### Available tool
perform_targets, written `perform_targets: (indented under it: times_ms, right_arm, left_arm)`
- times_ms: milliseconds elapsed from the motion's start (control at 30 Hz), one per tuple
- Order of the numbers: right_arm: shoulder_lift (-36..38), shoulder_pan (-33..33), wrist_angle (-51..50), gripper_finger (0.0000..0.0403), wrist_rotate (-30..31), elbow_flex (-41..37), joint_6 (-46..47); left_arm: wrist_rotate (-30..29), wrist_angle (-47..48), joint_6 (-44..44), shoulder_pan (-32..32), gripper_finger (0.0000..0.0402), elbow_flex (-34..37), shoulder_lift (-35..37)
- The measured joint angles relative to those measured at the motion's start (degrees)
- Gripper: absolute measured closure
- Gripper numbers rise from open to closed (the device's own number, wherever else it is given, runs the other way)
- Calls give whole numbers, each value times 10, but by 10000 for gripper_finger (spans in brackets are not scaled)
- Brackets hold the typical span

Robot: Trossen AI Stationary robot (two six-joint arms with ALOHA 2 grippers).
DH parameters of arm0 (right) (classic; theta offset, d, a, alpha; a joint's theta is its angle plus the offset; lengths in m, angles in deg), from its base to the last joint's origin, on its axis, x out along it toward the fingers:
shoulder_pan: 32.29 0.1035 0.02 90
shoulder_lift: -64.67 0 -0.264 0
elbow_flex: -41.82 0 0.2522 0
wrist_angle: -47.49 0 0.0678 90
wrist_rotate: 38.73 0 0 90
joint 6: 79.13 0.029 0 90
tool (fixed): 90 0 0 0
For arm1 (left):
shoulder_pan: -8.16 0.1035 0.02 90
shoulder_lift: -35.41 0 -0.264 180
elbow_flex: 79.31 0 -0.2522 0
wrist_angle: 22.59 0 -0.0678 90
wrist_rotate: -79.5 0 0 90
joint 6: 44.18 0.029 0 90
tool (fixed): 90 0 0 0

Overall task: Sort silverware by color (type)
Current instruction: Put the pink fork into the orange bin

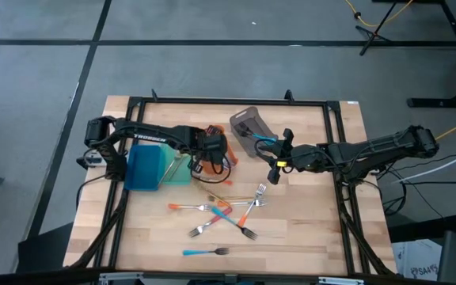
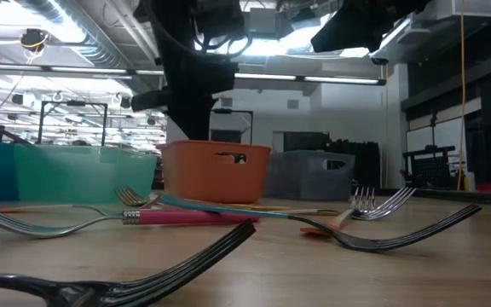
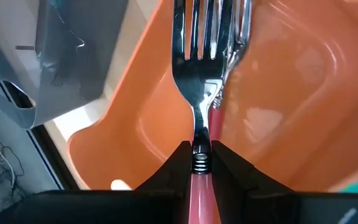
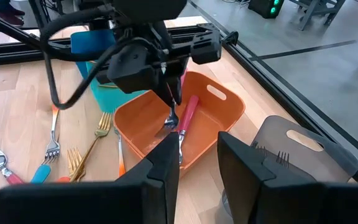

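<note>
Left wrist view: pink fork (image 3: 199, 124) between fingers (image 3: 166, 171)

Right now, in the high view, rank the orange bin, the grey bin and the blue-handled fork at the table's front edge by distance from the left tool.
1. Orange bin: right under the left tool, which holds a pink-handled fork over it.
2. Grey bin: just to the right, toward the table's back.
3. Blue-handled fork: far off at the front edge.

Four bins: one blue bin, one teal bin (image 1: 147, 168), one orange bin (image 1: 214, 150), one grey bin (image 1: 252, 129). Orange bin contents: one pink-handled fork (image 3: 211, 118). Table in front of the orange bin: at least six loose forks (image 1: 222, 215).
</note>
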Motion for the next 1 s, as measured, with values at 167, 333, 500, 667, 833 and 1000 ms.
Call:
perform_targets:
  times_ms: [167, 333, 500, 667, 833, 1000]
  right_arm:
    - [0, 0, 0, 303, 0, 0, 0]
    - [0, 0, 0, 303, 0, 0, 0]
    - [0, 0, 0, 303, 0, 0, 0]
    - [0, 0, 0, 303, 0, 0, 0]
    - [0, 0, 0, 303, 0, 0, 0]
    - [0, 0, 0, 303, 0, 0, 0]
  left_arm:
    - [10, -46, 0, 6, 363, 11, 0]
    - [30, -64, 10, 7, 363, 25, 0]
    - [30, -64, 44, 7, 362, 34, 0]
    - [30, -63, 42, 7, 362, 38, 0]
    - [30, -64, 39, 7, 362, 38, 0]
    - [30, -64, 39, 7, 362, 38, 0]
